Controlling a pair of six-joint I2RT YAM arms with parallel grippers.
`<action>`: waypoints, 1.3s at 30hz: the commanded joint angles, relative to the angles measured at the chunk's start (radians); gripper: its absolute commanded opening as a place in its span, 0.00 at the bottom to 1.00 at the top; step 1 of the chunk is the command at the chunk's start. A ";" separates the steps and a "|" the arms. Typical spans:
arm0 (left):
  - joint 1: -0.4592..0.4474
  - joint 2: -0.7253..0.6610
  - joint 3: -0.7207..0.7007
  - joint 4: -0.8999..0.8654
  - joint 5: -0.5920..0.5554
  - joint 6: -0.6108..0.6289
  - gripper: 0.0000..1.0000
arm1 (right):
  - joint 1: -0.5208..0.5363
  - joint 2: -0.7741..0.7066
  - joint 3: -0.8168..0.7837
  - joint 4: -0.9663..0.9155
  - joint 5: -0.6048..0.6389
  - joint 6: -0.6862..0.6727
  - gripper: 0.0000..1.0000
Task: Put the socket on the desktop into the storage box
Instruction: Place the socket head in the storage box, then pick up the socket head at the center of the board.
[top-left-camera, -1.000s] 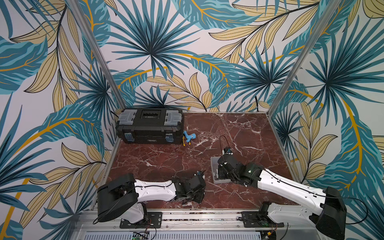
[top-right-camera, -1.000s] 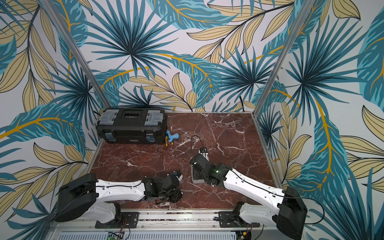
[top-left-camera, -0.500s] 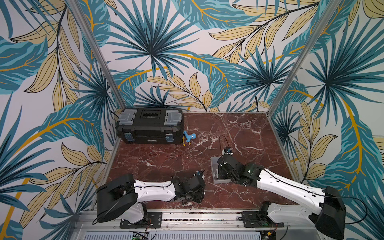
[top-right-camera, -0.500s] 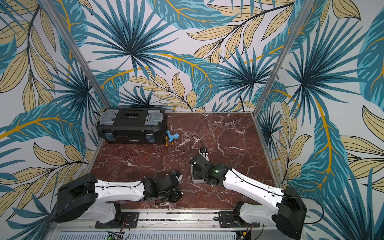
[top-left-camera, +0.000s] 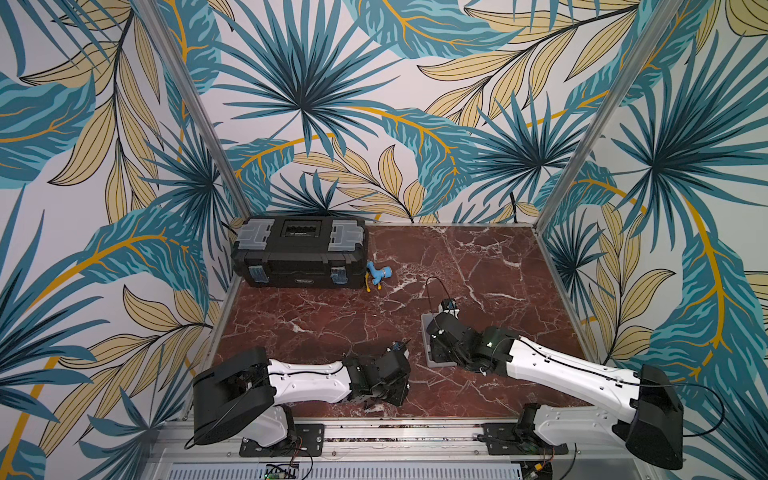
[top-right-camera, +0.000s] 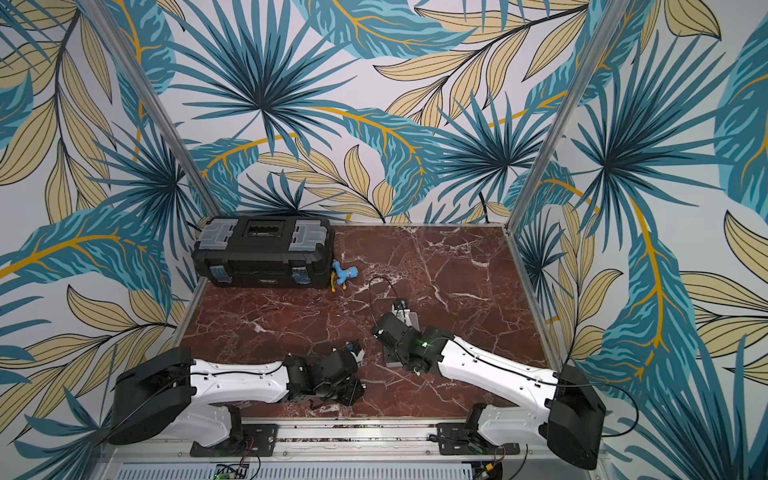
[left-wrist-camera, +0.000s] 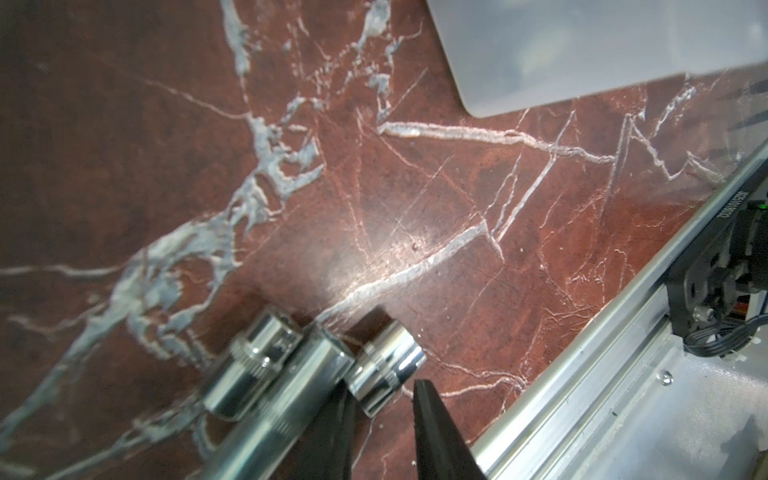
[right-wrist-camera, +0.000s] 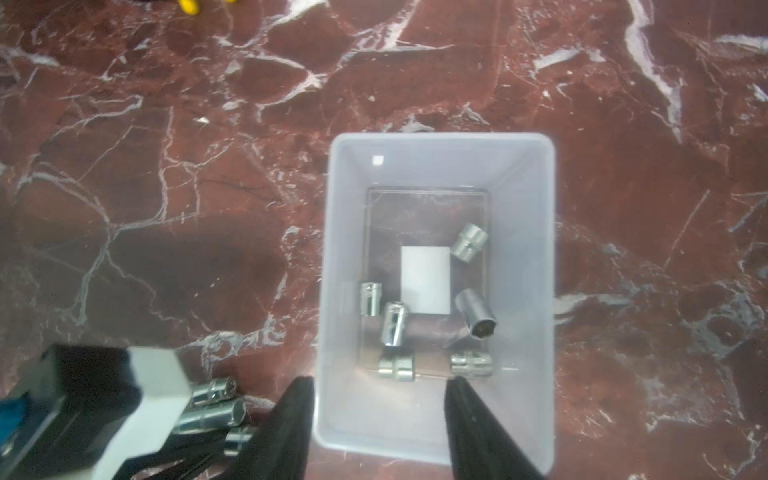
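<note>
Three chrome sockets lie side by side on the dark red marble desktop, close to its front rail. My left gripper is shut on the near end of the smallest socket, one black finger on each side. The right wrist view also shows the three sockets, beside the pale grey storage box. Several sockets lie in the box around its white label. My right gripper hangs open and empty over the box's near end. In both top views the arms hide most of the storage box.
A large black toolbox stands at the back left with a small blue toy beside it. The aluminium front rail runs just past the left gripper. The two arms work close together at the front of the desktop.
The left gripper has stayed where it was. The right arm has stayed over the storage box.
</note>
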 joint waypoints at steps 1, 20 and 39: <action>0.003 -0.034 -0.019 -0.027 -0.006 0.007 0.29 | 0.077 0.023 0.025 -0.019 0.029 -0.020 0.56; 0.055 -0.133 -0.093 -0.064 0.016 0.004 0.26 | 0.356 0.298 -0.040 0.172 -0.093 0.105 0.60; 0.072 -0.184 -0.150 -0.053 0.022 -0.005 0.27 | 0.339 0.415 0.008 0.166 0.026 0.312 0.51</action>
